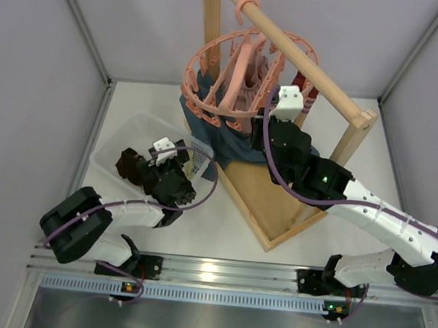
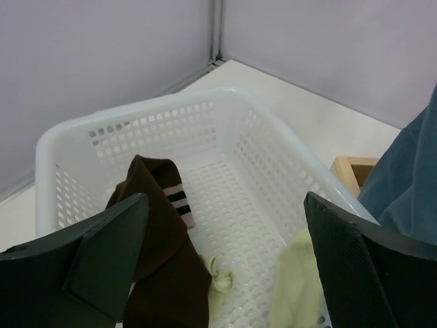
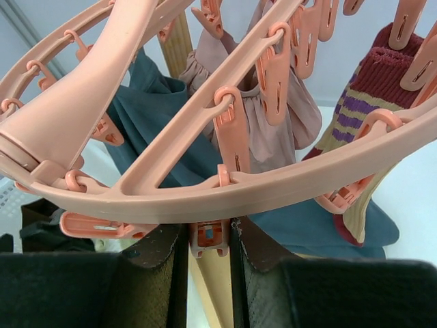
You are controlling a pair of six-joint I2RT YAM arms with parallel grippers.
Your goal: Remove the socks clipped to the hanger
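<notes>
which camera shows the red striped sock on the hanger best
The right wrist view: the red striped sock hangs close up, clipped to the hanger, stripes clear. The top view shows only a red sliver beside the rail. The left wrist view misses it entirely.

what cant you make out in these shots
- Right wrist view: what the clip peg between the fingers of the right gripper holds; those fingers hide it.
- Right wrist view: the dark red sock, partly behind the hanger ring.
- Left wrist view: the brown sock and cream sock in the basket, cut off by the bottom edge.
- Top view: what each peg grips; too small, and the ring covers it.
</notes>
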